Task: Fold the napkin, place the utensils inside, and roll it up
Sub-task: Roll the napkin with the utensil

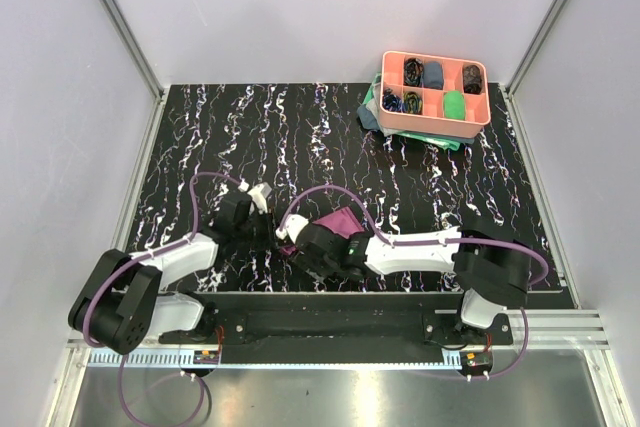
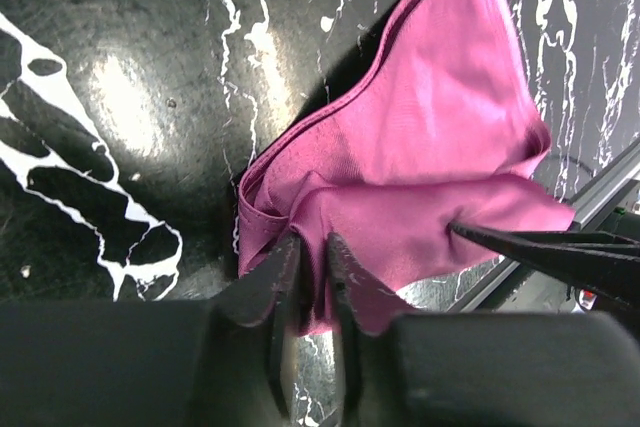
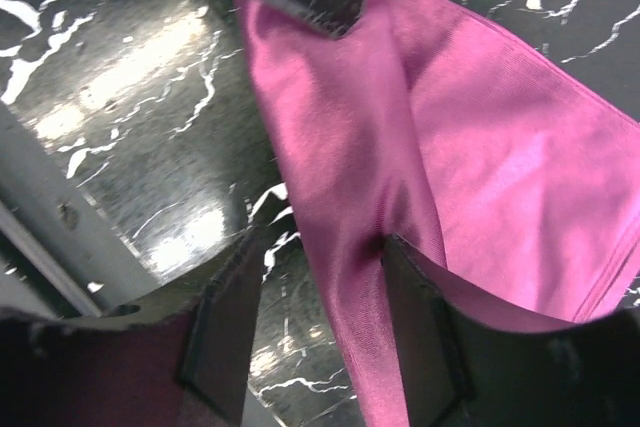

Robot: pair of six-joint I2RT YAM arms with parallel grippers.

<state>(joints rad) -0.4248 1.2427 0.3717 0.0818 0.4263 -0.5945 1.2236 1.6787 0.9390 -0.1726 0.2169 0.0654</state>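
Left gripper [image 2: 312,259] pinched tight on a bunched fold of the purple napkin [image 1: 338,221], which sits crumpled near the front edge of the table [image 1: 300,137], about center; right gripper [image 3: 322,247] spread wide, a ridge of cloth between its fingers, touching one; bare tabletop behind; pink tray [image 1: 386,92] in far right corner

Bright overhead light — glare on glossy table [image 2: 120,97]; foreground blurred.
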